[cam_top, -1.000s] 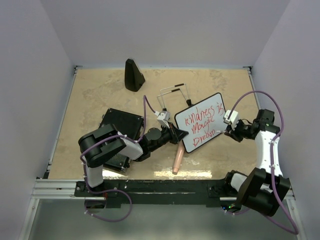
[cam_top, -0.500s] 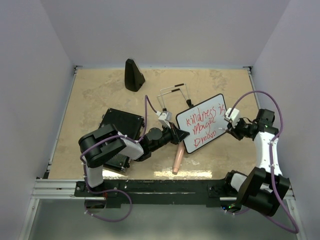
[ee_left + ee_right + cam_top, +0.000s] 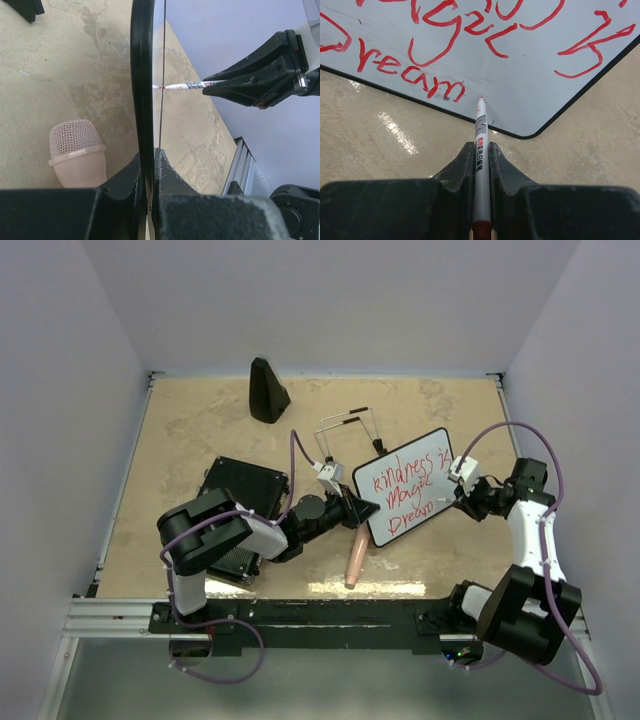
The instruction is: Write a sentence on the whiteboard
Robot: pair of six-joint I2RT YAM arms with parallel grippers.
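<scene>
Mottled beige table [image 3: 190,430] enclosed by plain pale walls [image 3: 330,300]: near its middle the red-lettered whiteboard [image 3: 405,487] is tilted, the left gripper [image 3: 360,508] clamped on its edge, the right gripper [image 3: 480,152] closed on a marker [image 3: 480,120] whose tip meets the board.

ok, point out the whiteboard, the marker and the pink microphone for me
whiteboard [image 3: 405,487], top external view, middle of the white writing face
marker [image 3: 480,131], right wrist view, grey barrel just below the tip
pink microphone [image 3: 76,141], left wrist view, mesh head
</scene>
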